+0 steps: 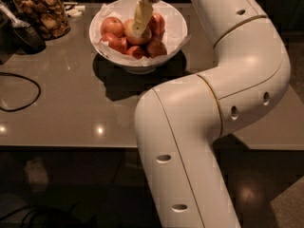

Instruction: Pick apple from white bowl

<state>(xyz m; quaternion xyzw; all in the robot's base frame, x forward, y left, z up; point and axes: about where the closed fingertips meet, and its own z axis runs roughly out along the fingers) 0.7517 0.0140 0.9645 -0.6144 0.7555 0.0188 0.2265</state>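
Tabletop (57, 103), white bowl (176, 25), apple (137, 39) beneath jaws

The glossy grey-brown table (71, 113) fills the middle of the view. The white bowl (178, 30) stands on it at 12 o'clock. 1 glass jar (40, 11) sits at 10 o'clock, with a dark object (21, 37) just beside it. 1 black cable (21, 106) loops at 9 o'clock. The gripper (137, 31) hangs over the bowl at 12.
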